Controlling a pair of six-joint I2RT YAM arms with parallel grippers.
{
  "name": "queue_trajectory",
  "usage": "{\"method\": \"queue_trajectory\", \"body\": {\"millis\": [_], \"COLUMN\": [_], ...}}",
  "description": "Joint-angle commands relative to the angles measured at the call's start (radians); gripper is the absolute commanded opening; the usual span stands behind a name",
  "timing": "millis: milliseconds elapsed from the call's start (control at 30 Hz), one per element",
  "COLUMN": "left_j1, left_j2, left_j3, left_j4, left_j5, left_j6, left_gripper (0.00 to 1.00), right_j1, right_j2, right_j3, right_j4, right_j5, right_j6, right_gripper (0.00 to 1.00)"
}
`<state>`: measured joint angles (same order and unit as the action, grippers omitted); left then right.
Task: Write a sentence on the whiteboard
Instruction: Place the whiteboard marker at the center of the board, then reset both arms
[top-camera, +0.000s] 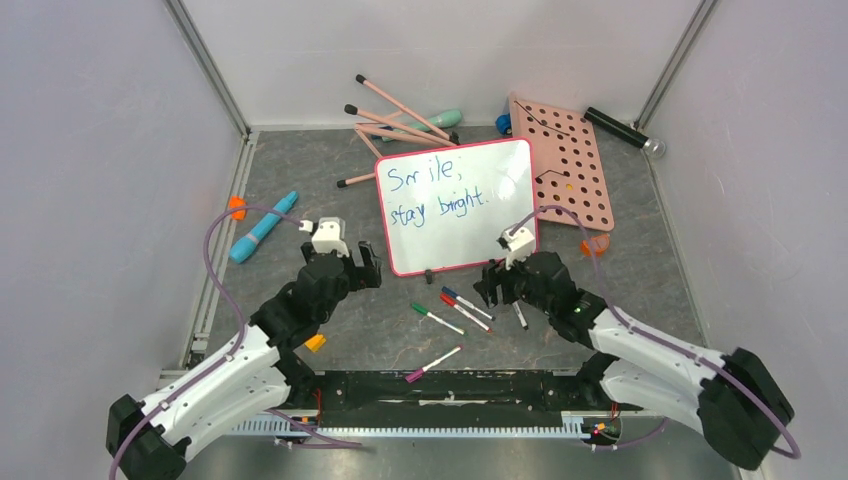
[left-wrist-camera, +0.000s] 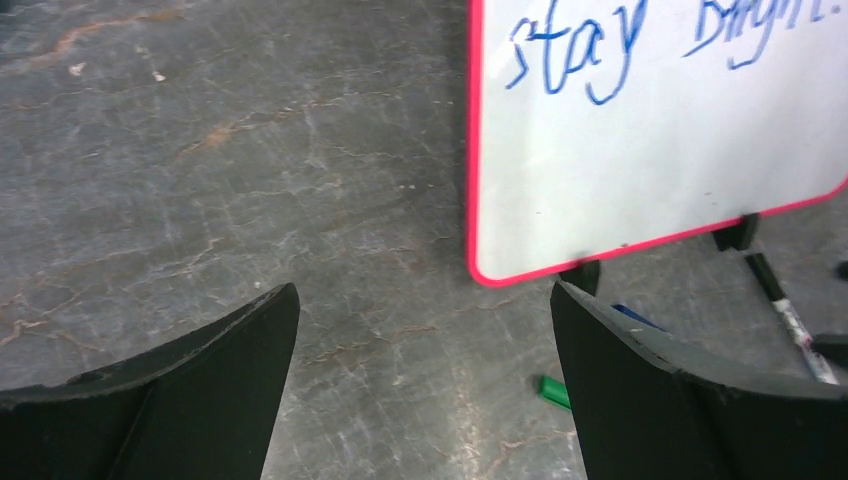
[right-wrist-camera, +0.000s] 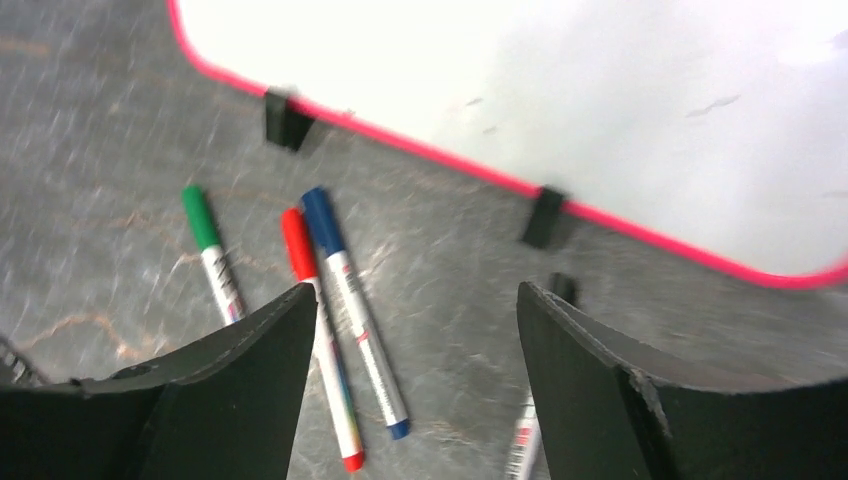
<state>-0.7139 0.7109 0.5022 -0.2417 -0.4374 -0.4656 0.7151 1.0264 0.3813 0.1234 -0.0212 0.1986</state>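
The whiteboard (top-camera: 455, 205) with a pink-red rim stands on the grey table. The sentence (top-camera: 438, 186) is in blue on two lines: "Smile, stay bright." The board also shows in the left wrist view (left-wrist-camera: 650, 140) and the right wrist view (right-wrist-camera: 560, 90). My left gripper (top-camera: 365, 262) is open and empty, just left of the board's near left corner. My right gripper (top-camera: 492, 283) is open and empty, just below the board's near right corner. Under it lie a blue marker (right-wrist-camera: 352, 305), a red marker (right-wrist-camera: 318, 330), a green marker (right-wrist-camera: 212, 252) and a black marker (top-camera: 519, 314).
A purple marker (top-camera: 432, 364) lies near the arm bases. A pink pegboard (top-camera: 565, 160) sits right of the board, with a black cylinder (top-camera: 622, 130) behind it. Pink sticks (top-camera: 400, 115), a teal object (top-camera: 440, 120) and a blue pen-like tool (top-camera: 262, 227) lie at back and left.
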Motion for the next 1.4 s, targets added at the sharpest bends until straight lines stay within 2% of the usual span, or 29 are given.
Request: {"method": "queue_trajectory", "body": {"millis": [0, 200, 267, 367, 433, 567, 633, 667, 767, 833, 933, 1000, 1167, 1200, 1267, 1300, 1333, 1367], "left_j1": [-0.002, 0.018, 0.051, 0.101, 0.142, 0.267, 0.32, 0.329, 0.341, 0.354, 0.437, 0.486, 0.57, 0.574, 0.583, 0.594, 0.604, 0.628], "left_j2": [-0.041, -0.126, -0.107, -0.067, -0.052, 0.026, 0.11, 0.167, 0.353, 0.419, 0.517, 0.579, 0.845, 0.812, 0.737, 0.753, 0.768, 0.755], "left_j3": [-0.076, -0.197, -0.209, -0.278, -0.287, -0.335, -0.39, -0.416, -0.418, -0.389, -0.398, -0.401, -0.425, -0.412, -0.326, -0.283, -0.244, -0.237], "left_j4": [0.127, 0.323, 0.364, 0.54, 0.58, 0.703, 0.864, 0.96, 1.183, 1.208, 1.389, 1.445, 1.783, 1.702, 1.425, 1.366, 1.326, 1.288], "left_j5": [-0.115, -0.261, -0.304, -0.331, -0.316, -0.248, -0.189, -0.152, -0.207, -0.171, -0.075, 0.012, 0.122, 0.131, 0.169, 0.229, 0.284, 0.299], "left_j6": [0.137, 0.358, 0.39, 0.41, 0.428, 0.43, 0.461, 0.528, 0.582, 0.59, 0.547, 0.529, 0.5, 0.49, 0.479, 0.495, 0.511, 0.48], "left_gripper": [1.0, 1.0, 1.0, 1.0, 1.0, 1.0, 1.0, 1.0, 1.0, 1.0, 1.0, 1.0, 1.0, 1.0, 1.0, 1.0, 1.0, 1.0], "right_j1": [-0.022, -0.112, -0.167, -0.243, -0.319, -0.499, -0.554, -0.561, -0.563, -0.564, -0.575, -0.598, -0.638, -0.639, -0.64, -0.64, -0.64, -0.639], "right_j2": [-0.16, -0.368, -0.403, -0.411, -0.422, -0.449, -0.423, -0.395, -0.252, -0.126, 0.042, 0.119, 0.243, 0.299, 0.376, 0.349, 0.325, 0.338], "right_j3": [0.031, -0.039, -0.074, -0.15, -0.212, -0.357, -0.445, -0.489, -0.597, -0.606, -0.615, -0.616, -0.577, -0.573, -0.571, -0.551, -0.517, -0.484], "right_j4": [-0.065, -0.093, -0.056, 0.071, 0.161, 0.372, 0.55, 0.633, 0.986, 1.102, 1.279, 1.357, 1.398, 1.436, 1.539, 1.449, 1.346, 1.303], "right_j5": [0.268, 0.712, 0.746, 0.82, 0.798, 0.612, 0.435, 0.391, 0.377, 0.391, 0.389, 0.357, 0.329, 0.342, 0.356, 0.342, 0.347, 0.363], "right_j6": [-0.026, -0.04, -0.038, -0.107, -0.124, -0.171, -0.28, -0.329, -0.379, -0.379, -0.367, -0.354, -0.331, -0.324, -0.33, -0.325, -0.32, -0.323], "right_gripper": [0.74, 0.72, 0.73, 0.72, 0.71, 0.68, 0.7, 0.72, 0.73, 0.73, 0.74, 0.73, 0.74, 0.74, 0.76, 0.78, 0.84, 0.97]}}
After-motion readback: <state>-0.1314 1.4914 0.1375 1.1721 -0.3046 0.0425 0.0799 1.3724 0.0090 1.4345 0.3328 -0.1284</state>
